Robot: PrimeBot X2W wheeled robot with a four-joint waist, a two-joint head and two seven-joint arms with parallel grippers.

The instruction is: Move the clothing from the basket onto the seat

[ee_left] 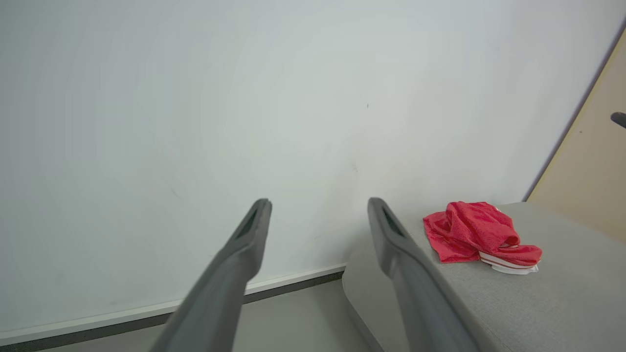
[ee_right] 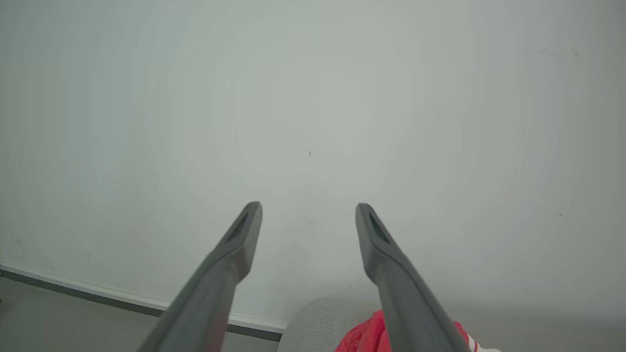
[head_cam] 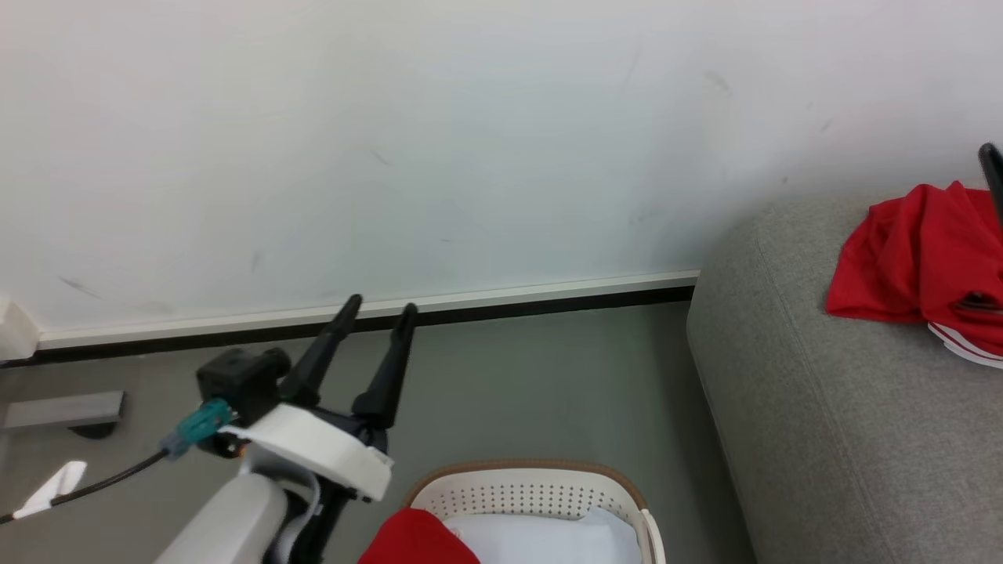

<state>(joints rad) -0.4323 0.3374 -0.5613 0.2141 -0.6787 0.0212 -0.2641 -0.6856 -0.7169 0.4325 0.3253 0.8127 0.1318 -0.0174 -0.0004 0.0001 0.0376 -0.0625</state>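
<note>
A crumpled red garment with white trim (head_cam: 925, 258) lies on the grey seat (head_cam: 815, 423) at the right; the left wrist view has the same clothing (ee_left: 481, 237) on the seat (ee_left: 538, 303). Another red piece (head_cam: 419, 539) lies in the white basket (head_cam: 541, 489) at the bottom centre, on a pale lining. My left gripper (head_cam: 380, 309) stands open and empty, left of the basket and above the floor, fingers toward the wall. One dark fingertip of my right gripper (head_cam: 991, 168) shows at the right edge above the seat's clothing. Its own view has the right gripper (ee_right: 308, 212) open and empty, red clothing (ee_right: 367, 337) below.
A white wall (head_cam: 470, 141) with a dark skirting strip (head_cam: 392, 317) runs behind everything. Grey floor (head_cam: 533, 384) lies between the wall, basket and seat. A grey block (head_cam: 66, 409) and a cable with a white tag (head_cam: 55, 486) sit at the far left.
</note>
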